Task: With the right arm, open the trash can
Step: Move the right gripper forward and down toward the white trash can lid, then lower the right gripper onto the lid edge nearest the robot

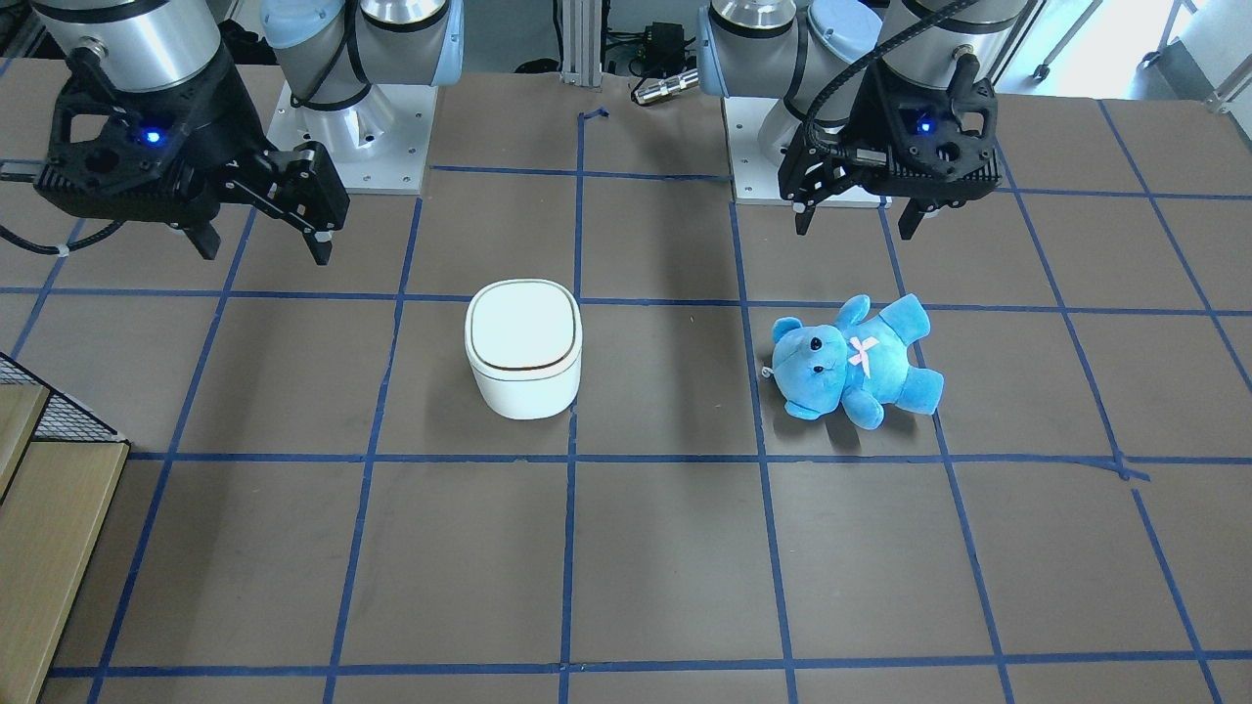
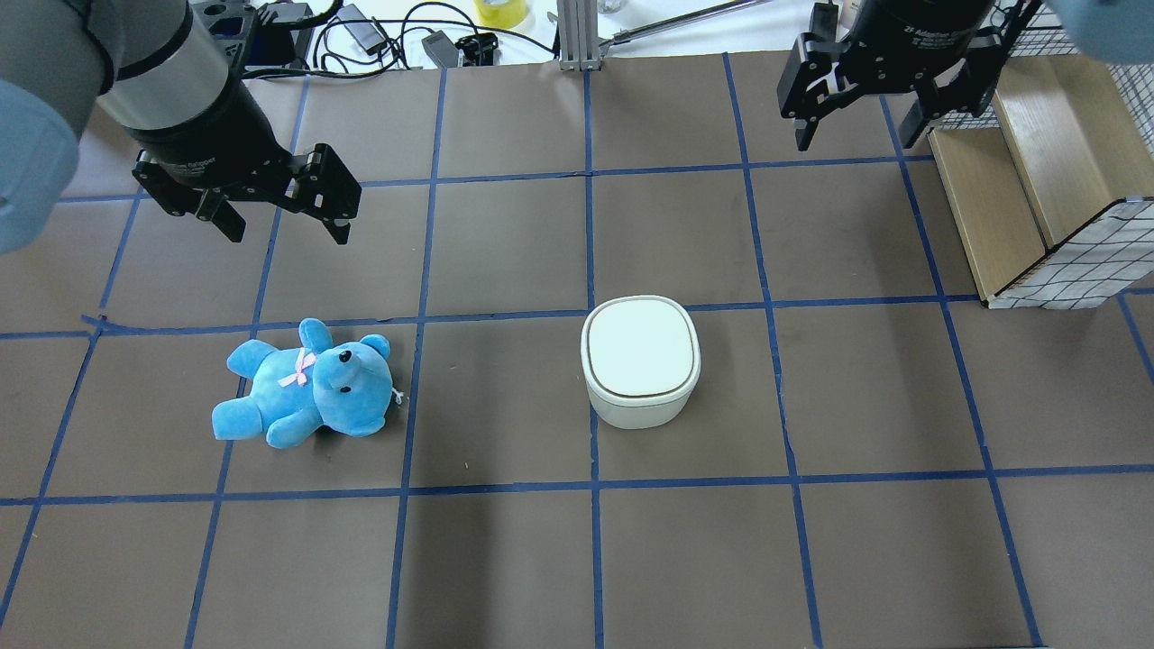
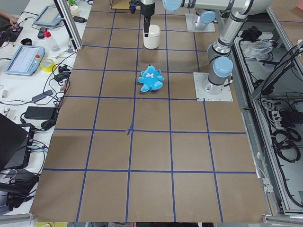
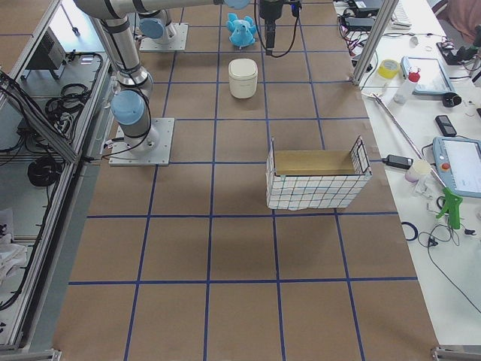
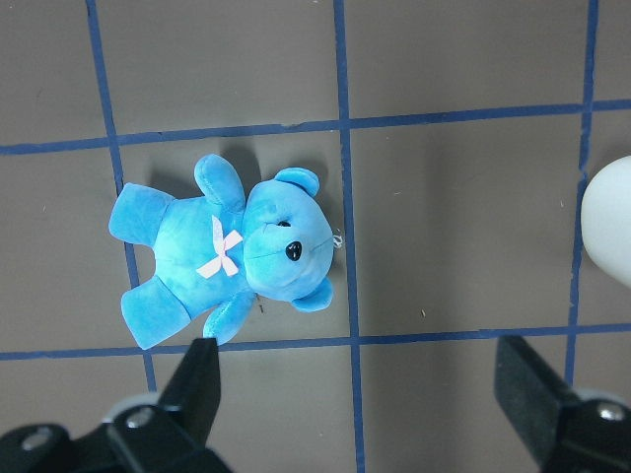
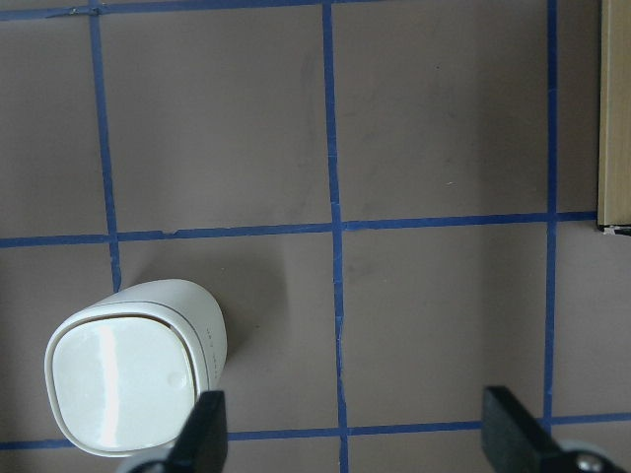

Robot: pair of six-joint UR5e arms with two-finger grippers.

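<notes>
The white trash can [image 2: 641, 361] stands near the table's middle with its flat lid shut; it also shows in the front view [image 1: 523, 347] and the right wrist view [image 6: 133, 379]. My right gripper [image 2: 854, 135] is open and empty, raised above the table, well behind and to the right of the can in the overhead view. In the front view [image 1: 264, 252] it hangs to the can's upper left. Its fingers [image 6: 202, 434] frame the bottom of the right wrist view. My left gripper [image 2: 287, 233] is open and empty above the bear.
A blue teddy bear [image 2: 306, 383] lies on its back to the can's left, also under the left wrist camera [image 5: 227, 256]. A wire-and-wood crate [image 2: 1037, 198] stands at the right edge. Blue tape lines grid the brown table.
</notes>
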